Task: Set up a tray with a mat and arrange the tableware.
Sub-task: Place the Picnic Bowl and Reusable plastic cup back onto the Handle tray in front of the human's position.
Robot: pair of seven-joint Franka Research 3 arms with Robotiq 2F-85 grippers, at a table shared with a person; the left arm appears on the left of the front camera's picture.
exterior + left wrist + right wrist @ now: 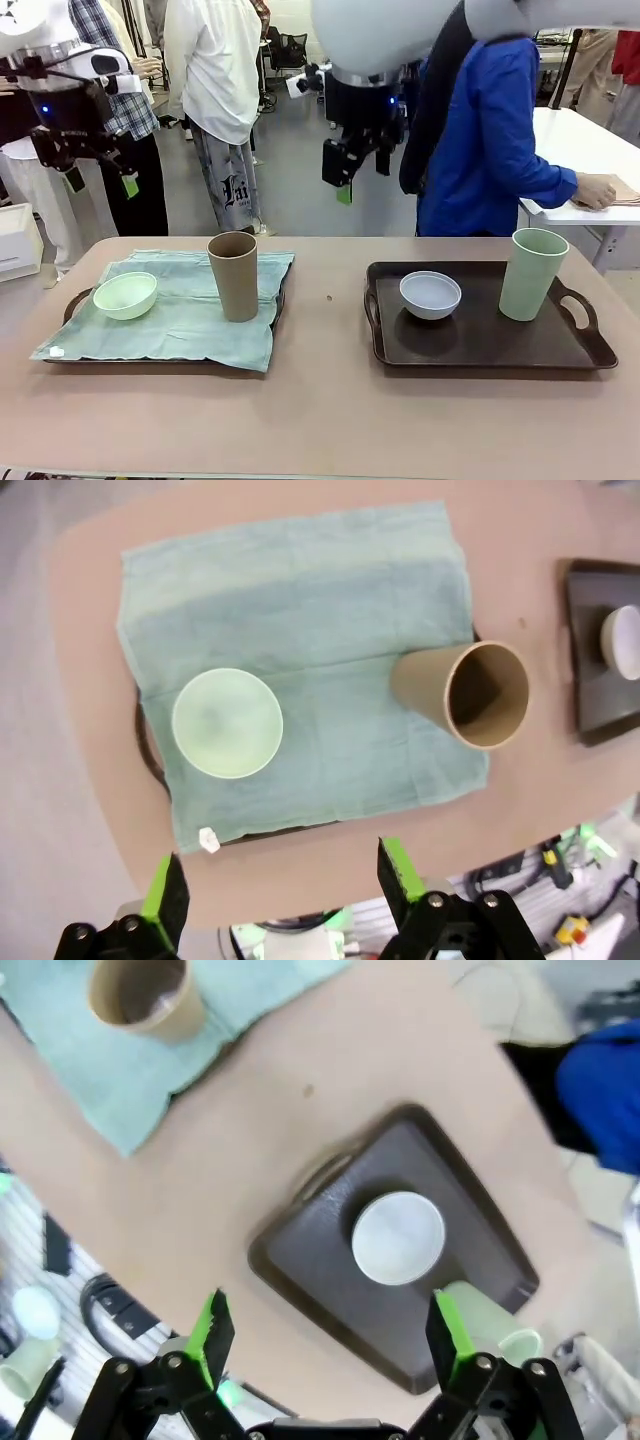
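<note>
Two dark trays sit on the table. The left tray (76, 301) is covered by a teal mat (190, 312) (300, 620) that carries the pale green bowl (125, 295) (227, 723) and the tall brown cup (233, 275) (470, 695). On the bare right tray (480, 345) (300, 1260) stand the white bowl (430, 295) (398, 1238) and the pale green cup (533, 273) (485, 1320). My left gripper (102, 184) (282, 880) hangs open high above the left tray. Over the right tray's left end my right gripper (358, 170) (330, 1332) is also open and empty.
A person in a blue jacket (490, 140) stands at the far right with a hand on a folded beige cloth (612, 190) on a white side table (580, 140). A white box (17, 245) sits off the table's left end. Other people stand behind.
</note>
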